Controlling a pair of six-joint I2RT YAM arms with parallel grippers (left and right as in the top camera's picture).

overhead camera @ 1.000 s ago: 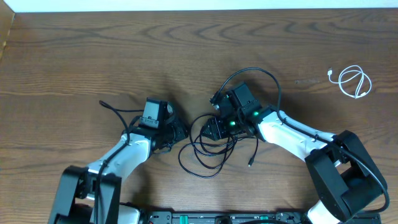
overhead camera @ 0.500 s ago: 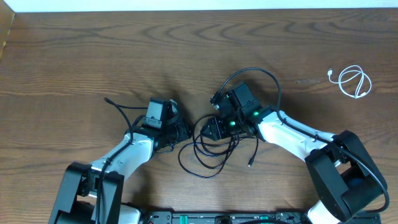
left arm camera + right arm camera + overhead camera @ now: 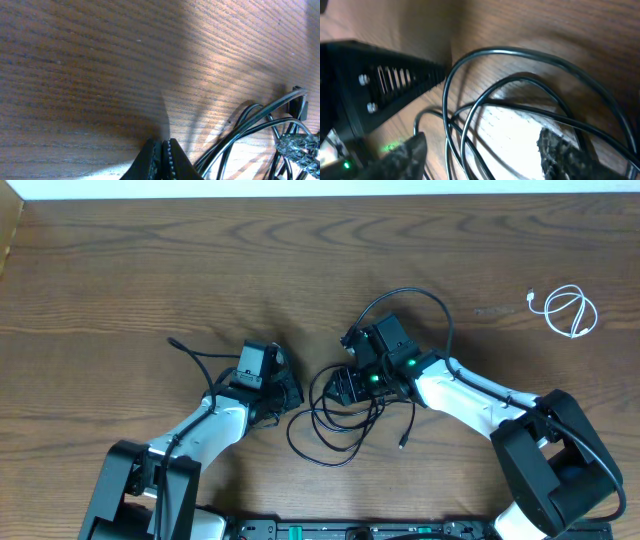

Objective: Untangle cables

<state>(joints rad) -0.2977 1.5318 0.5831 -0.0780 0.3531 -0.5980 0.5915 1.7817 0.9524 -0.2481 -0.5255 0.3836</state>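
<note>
Pinching the left end effector [image 3: 285, 395] shut beside the tangle while the right end effector [image 3: 345, 387] is spreading.

The left arm is holding still beside the two black cables [image 3: 330, 430] mid-desk [image 3: 120, 260], its fingers now pressed together with no cord visibly between them. The right one is widening, with loops lying between its tips. The white cable [image 3: 570, 310] is sitting coiled well apart, far right, so separating the black pair is only beginning.

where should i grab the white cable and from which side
Take the white cable by the short tail behind its plug, coming straight down from above. There a single strand lies flat, sticking out clear of the coil's loops, so likely nothing else gets pinched.
</note>
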